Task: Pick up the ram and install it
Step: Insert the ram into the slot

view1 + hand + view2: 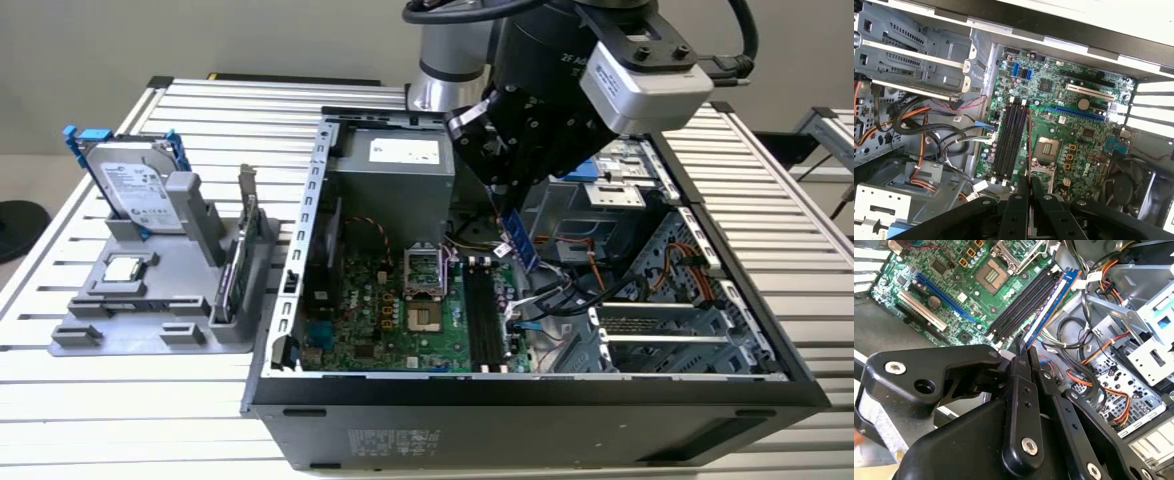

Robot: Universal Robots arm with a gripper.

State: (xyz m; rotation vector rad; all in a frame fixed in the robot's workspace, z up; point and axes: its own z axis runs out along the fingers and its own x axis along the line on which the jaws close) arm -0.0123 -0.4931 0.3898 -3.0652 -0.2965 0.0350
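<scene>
exterior view: the arm reaches down into the open computer case (287,300). the gripper (511,200) is pinched on the ram (521,240), a narrow dark blue stick that hangs tilted from the fingers, its lower end pointing down at the green motherboard (380,325). it is held in the air above the long black slots (483,325), not seated in any of them. on the exterior view's left, a grey holder (147,320) outside the case carries a hard drive (134,185).

second wrist view: the black fingers (1019,357) of the gripper (1023,347) are pressed together on one end of the ram (1051,302). seen lengthwise, it is a flat blue board with a pale strip running along it and an orange-tinted far corner. it runs roughly parallel to the slots (1021,305), on the side nearer the orange and black cables (1094,380).

first wrist view: the ram (1029,145) shows edge-on, a thin dark line running out from the gripper (1028,184) over the motherboard (1074,125), near the slots (1011,137) and the processor socket (1046,147).
</scene>
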